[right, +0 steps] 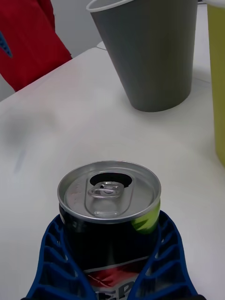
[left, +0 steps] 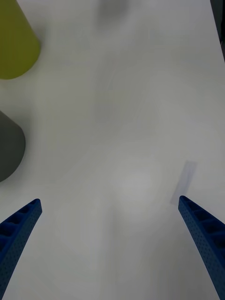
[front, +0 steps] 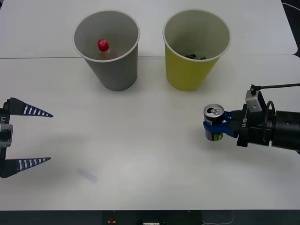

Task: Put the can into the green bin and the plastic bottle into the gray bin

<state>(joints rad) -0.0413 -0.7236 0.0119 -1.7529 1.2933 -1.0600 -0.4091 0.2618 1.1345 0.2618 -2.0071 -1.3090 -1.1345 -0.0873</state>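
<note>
The can (front: 214,118) is held upright above the white table at the right, its silver top with pull tab (right: 108,189) facing up. My right gripper (front: 217,126) is shut on its dark body, blue fingers (right: 56,262) pressed to both sides. The green bin (front: 194,49) stands behind it, with something dark at its bottom. To the left of that stands the gray bin (front: 108,49), and the plastic bottle (front: 103,48) with its red cap sits inside it. My left gripper (front: 33,137) hangs open over bare table at the far left.
A seam (front: 37,57) between two table tops runs behind the bins. A small clear scrap (front: 87,174) lies near the front edge beside the left gripper. A person's red sleeve (right: 28,42) shows beyond the table's far side in the right wrist view.
</note>
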